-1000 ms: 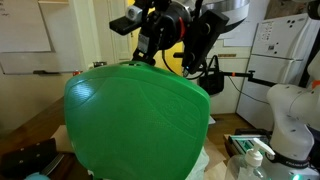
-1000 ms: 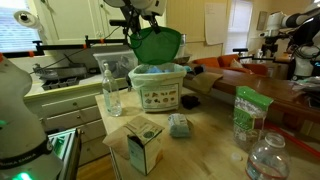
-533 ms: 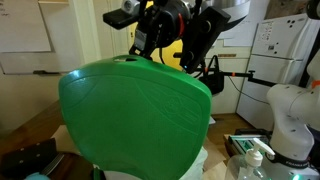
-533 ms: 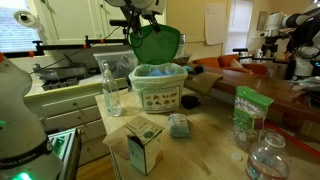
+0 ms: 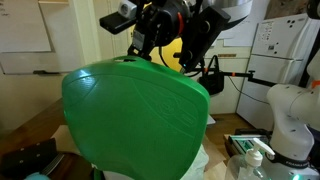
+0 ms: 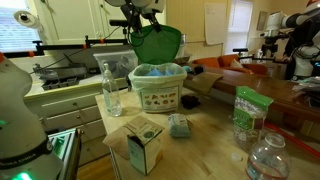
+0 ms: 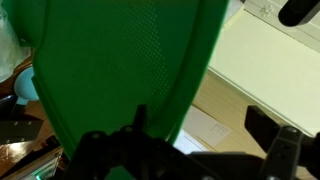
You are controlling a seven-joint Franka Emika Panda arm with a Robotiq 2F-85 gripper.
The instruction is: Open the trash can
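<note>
1. Trash can [image 6: 158, 88] sits mid-counter [image 6: 215, 135], with the green lid [image 5: 135, 120] tipped near upright and the bin mouth exposed.
2. Gripper [image 5: 158, 52] is at the lid's top edge. Fingers are open, not clamped.
3. Judgement: follow the hinge arc and push the lid past upright so it stays. Don't drag the bin into the bottle [image 6: 110, 90] just beside it.
</note>
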